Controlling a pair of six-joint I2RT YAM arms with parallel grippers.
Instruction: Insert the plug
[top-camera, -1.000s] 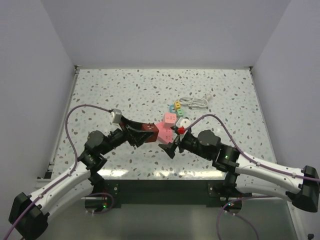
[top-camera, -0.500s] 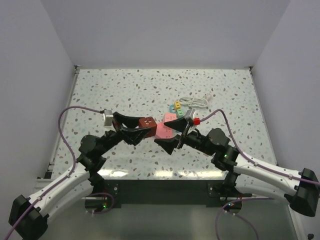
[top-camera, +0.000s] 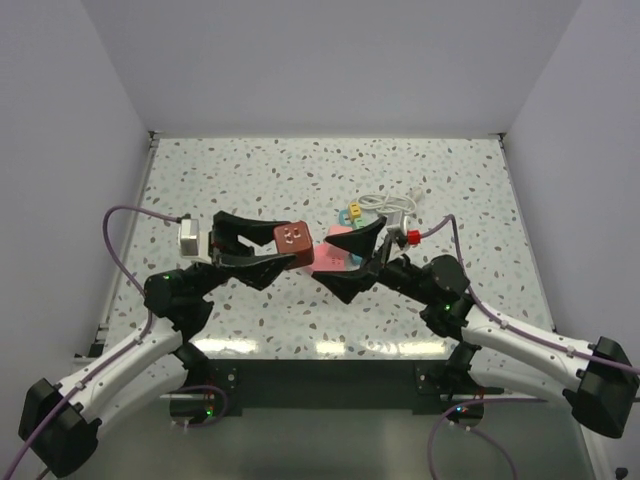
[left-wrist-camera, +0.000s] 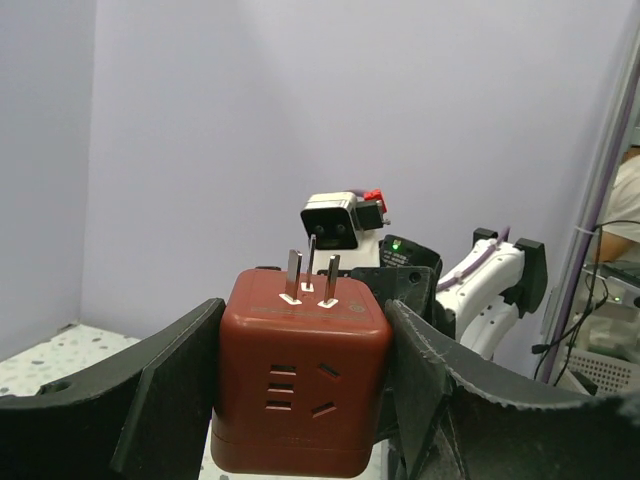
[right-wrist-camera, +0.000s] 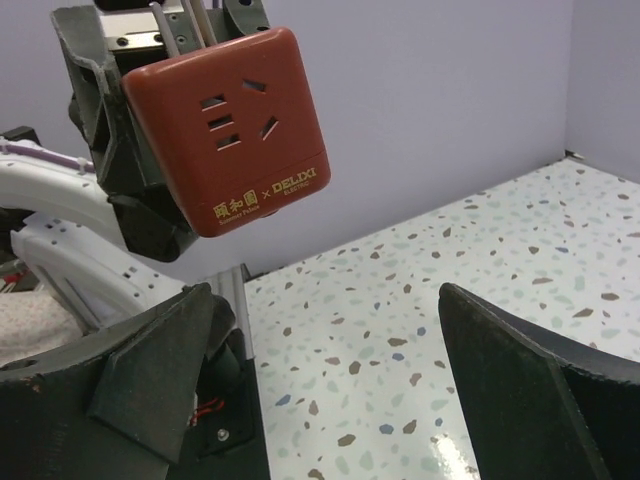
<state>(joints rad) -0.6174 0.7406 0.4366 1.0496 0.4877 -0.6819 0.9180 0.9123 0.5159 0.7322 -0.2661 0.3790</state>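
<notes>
The left pincer (top-camera: 268, 250) grips a red cube (top-camera: 293, 243) by two opposite sides, lifted off the table (top-camera: 230, 180), prongs (left-wrist-camera: 308, 274) pointing up in the wrist view. The right pincer (top-camera: 352, 258) stands wide open and empty, just right of the cube, above a pink cube (top-camera: 330, 256) on the table. Beyond it lie small coloured blocks (top-camera: 354, 216) and a white cable (top-camera: 392, 205). The table behind them is bare up to the back wall.
</notes>
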